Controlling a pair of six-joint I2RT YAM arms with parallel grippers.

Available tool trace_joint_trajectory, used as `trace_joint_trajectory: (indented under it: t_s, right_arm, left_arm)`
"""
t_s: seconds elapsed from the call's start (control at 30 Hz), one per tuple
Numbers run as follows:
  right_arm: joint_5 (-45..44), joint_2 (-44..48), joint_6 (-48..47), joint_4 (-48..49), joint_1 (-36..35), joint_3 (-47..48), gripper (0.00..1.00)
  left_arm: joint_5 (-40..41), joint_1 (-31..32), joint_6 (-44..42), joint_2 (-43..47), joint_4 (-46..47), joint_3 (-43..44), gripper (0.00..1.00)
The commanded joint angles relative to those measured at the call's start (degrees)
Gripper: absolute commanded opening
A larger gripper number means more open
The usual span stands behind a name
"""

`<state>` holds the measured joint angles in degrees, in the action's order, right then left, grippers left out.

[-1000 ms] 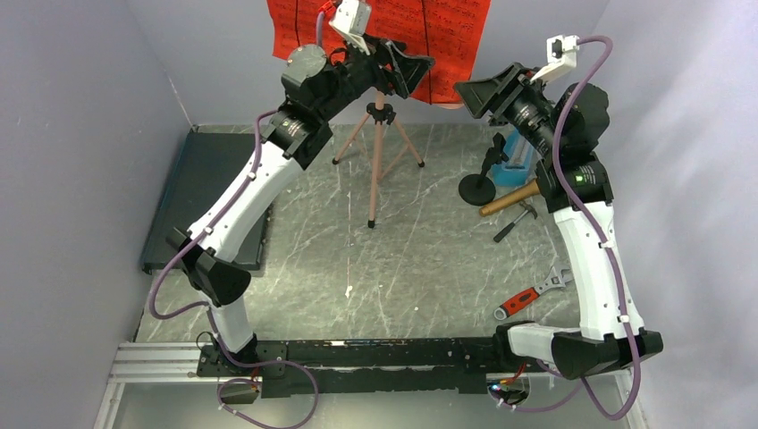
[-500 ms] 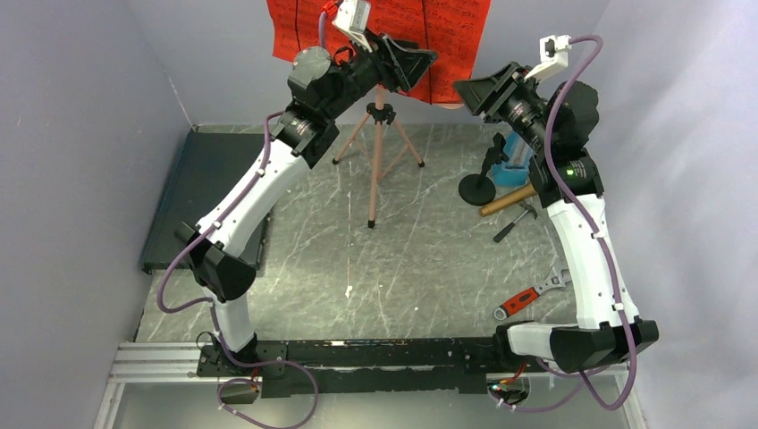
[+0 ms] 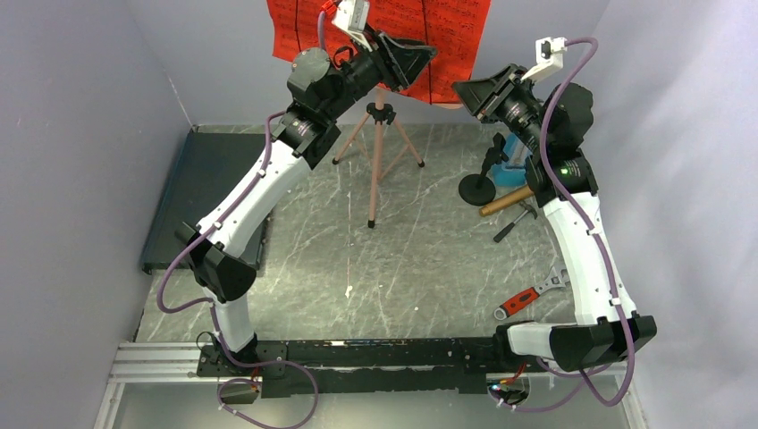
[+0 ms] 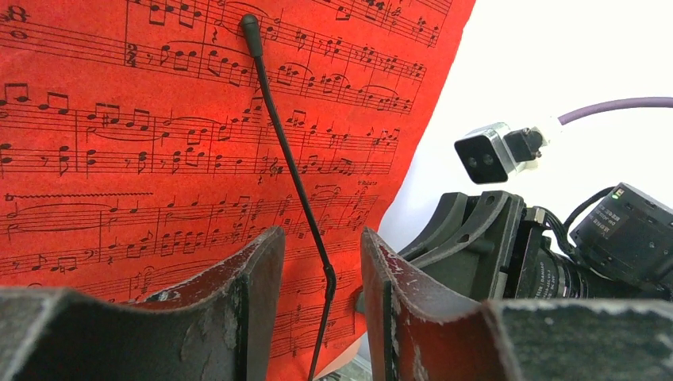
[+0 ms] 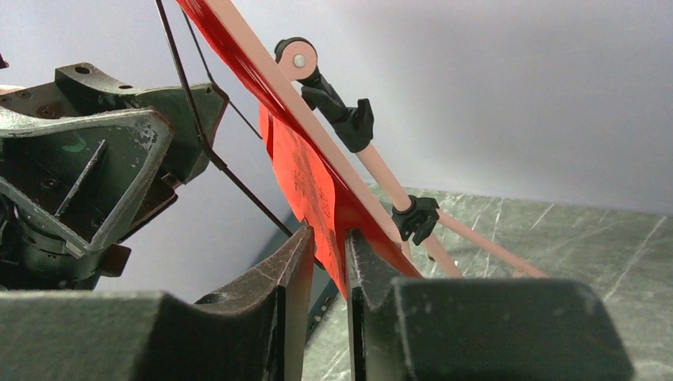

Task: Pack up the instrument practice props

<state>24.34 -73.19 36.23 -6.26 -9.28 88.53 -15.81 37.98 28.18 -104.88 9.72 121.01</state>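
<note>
While the red music pages (image 3: 447, 36) stood on the desk of the pink stand (image 3: 378, 161) at the far edge of the table (image 3: 420, 268), the step in hand looked to be getting them off it. They stood nearly upright with the print facing the arms. Their long axis seemed to run side to side along the back wall, though the top edge was out of the overhead view. A thin wire page clip (image 4: 290, 159) lay slanted across the print.

The right gripper (image 5: 327, 234) sat at the lower right edge of the pages. Its jaws were narrow with a slim gap showing and the red edge ran down into that gap, so I judged the paper not yet pinched. The left gripper (image 4: 321, 238) hovered before the lower middle of the sheet. Its jaws were moderately wide and empty, with the foot of the wire lined up between them.

Next, I judged, the wire had to be held in the left jaws while the right jaws closed and drew the paper sideways. Otherwise the sheet could tear or the light stand could tip.

Farther right, the microphone (image 3: 478, 183) and blue metronome (image 3: 518, 165) waited on the table, with the dark case (image 3: 201, 197) far left.
</note>
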Motion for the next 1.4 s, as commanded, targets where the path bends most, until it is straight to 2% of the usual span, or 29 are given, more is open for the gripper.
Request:
trace_joint_trajectory:
  t_s: [0.0,0.17,0.33,0.7,1.07,1.37]
  right_arm:
    - [1.13,0.24,1.01,4.69,0.23,-0.19,0.23]
    - [1.16,0.3,1.13,5.15,0.25,-0.27,0.2]
    - [1.24,0.43,0.98,5.45,0.21,-0.48,0.14]
    - [0.13,1.54,0.04,5.67,0.33,-1.2,0.01]
    - [-6.71,8.21,-2.57,4.82,3.97,-5.61,0.0]
    - [-14.94,14.49,-3.81,-5.27,6.58,-9.93,0.0]
  left_arm:
    - [-0.31,0.41,0.21,-0.17,2.86,0.95,0.45]
    - [-0.33,0.43,0.53,-0.51,3.22,0.8,0.45]
    - [-1.75,0.41,1.27,-0.67,4.35,0.89,0.37]
    - [-4.14,0.41,1.97,-0.04,5.92,-0.15,0.03]
    - [-3.13,0.35,0.65,1.16,5.09,-1.21,0.03]
    - [-2.08,0.33,-0.29,1.41,4.9,-1.85,0.03]
